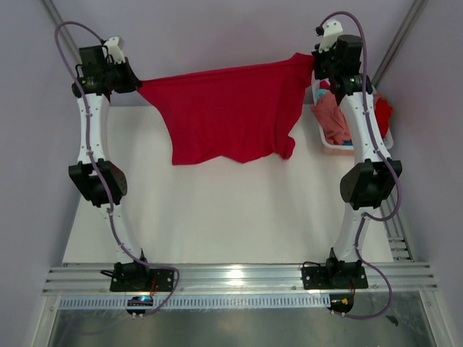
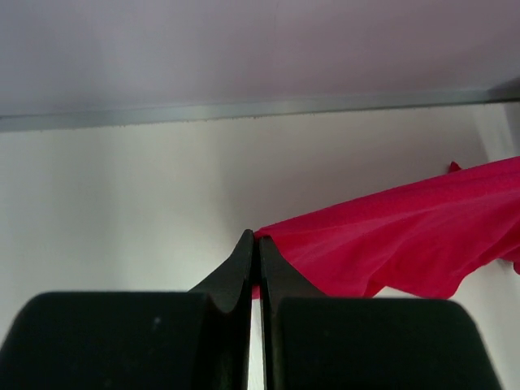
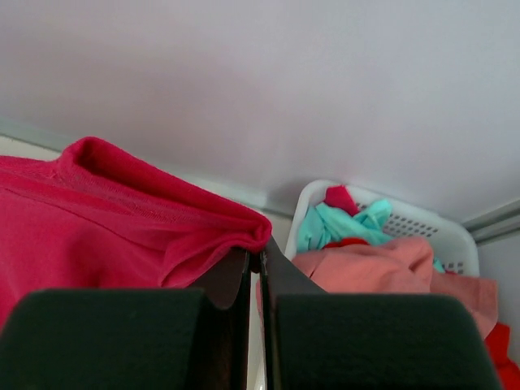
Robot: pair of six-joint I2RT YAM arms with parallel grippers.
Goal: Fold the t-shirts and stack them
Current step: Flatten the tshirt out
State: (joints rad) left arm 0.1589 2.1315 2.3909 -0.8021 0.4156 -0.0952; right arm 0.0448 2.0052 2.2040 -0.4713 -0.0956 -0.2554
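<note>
While the top view looked down, the bright red cloth t-shirt (image 1: pixel 224 112) hung stretched across the upper frame, its long axis running left to right between the arms and its hem drooping toward the white counter (image 1: pixel 217 217). The left claw (image 1: pixel 134 81) pinched its upper-left corner and the right claw (image 1: pixel 315 61) its upper-right, beside the white plastic basket (image 1: pixel 325 142).

From the left wrist, the jaws sat fully closed on a thin red edge, with cloth spreading toward frame right.

From the right wrist, the jaws were clamped on a rolled red hem lying to the left; a salmon pink shirt (image 3: pixel 374 272) and a teal shirt (image 3: pixel 333 223) filled the basket at lower right. Laying the red one flat would probably need both arms lowering together.
</note>
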